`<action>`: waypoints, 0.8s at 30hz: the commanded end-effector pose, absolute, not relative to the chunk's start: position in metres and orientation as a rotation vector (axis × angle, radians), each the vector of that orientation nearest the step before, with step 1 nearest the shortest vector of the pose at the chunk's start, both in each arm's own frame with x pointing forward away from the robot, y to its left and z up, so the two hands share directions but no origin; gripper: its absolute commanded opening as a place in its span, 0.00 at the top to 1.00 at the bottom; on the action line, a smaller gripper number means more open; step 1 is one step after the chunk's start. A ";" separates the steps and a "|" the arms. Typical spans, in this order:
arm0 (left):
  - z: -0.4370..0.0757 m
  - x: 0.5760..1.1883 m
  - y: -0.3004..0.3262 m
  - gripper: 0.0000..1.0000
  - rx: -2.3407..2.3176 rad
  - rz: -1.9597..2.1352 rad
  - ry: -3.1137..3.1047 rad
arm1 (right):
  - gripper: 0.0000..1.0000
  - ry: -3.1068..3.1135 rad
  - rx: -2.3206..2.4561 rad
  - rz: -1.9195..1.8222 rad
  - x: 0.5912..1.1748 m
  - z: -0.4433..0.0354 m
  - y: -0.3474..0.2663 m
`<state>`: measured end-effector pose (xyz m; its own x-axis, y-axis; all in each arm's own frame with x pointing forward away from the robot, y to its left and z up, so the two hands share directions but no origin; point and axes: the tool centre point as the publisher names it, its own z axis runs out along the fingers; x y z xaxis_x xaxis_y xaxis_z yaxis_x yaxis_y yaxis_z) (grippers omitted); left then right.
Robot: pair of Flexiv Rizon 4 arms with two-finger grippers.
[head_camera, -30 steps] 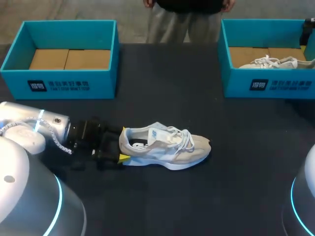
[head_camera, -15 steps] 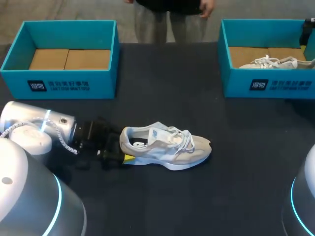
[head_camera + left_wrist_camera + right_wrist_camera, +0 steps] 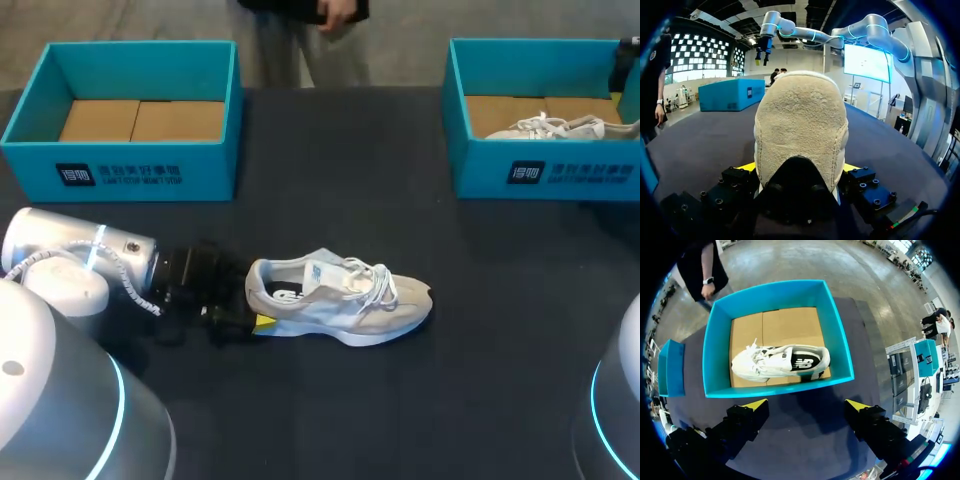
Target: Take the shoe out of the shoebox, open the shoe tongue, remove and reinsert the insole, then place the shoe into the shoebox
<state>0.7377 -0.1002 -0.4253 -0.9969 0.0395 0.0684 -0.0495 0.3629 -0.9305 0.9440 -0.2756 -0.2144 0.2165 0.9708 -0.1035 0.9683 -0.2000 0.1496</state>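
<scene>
Now left fingers (image 3: 748,166) clamp tan shoe (image 3: 800,125), right fingers (image 3: 756,404) apart over shoebox (image 3: 774,291) holding sneaker (image 3: 780,362)

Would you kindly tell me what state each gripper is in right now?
Left gripper: closed on the heel of the shoe.
Right gripper: open, holding nothing, above the shoebox.

Heel-on to us: the beige shoe (image 3: 800,125) stands upright on the dark tabletop (image 3: 700,145), with its fuzzy heel (black patch low down) wedged in the left pincer (image 3: 801,167) and a yellow tip pressed against each side. A teal shoebox (image 3: 730,94) sits well ahead of it.
</scene>
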 end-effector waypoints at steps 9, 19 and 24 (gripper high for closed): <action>-0.428 0.734 -0.103 1.00 0.014 1.727 -2.533 | 0.00 1.859 2.301 0.022 0.943 -0.215 -0.275; -0.428 0.734 -0.103 1.00 0.014 1.727 -2.533 | 0.00 1.771 2.370 0.001 0.933 -0.217 -0.242; -0.428 0.734 -0.103 1.00 0.014 1.727 -2.533 | 0.00 1.733 2.391 -0.020 0.915 -0.214 -0.209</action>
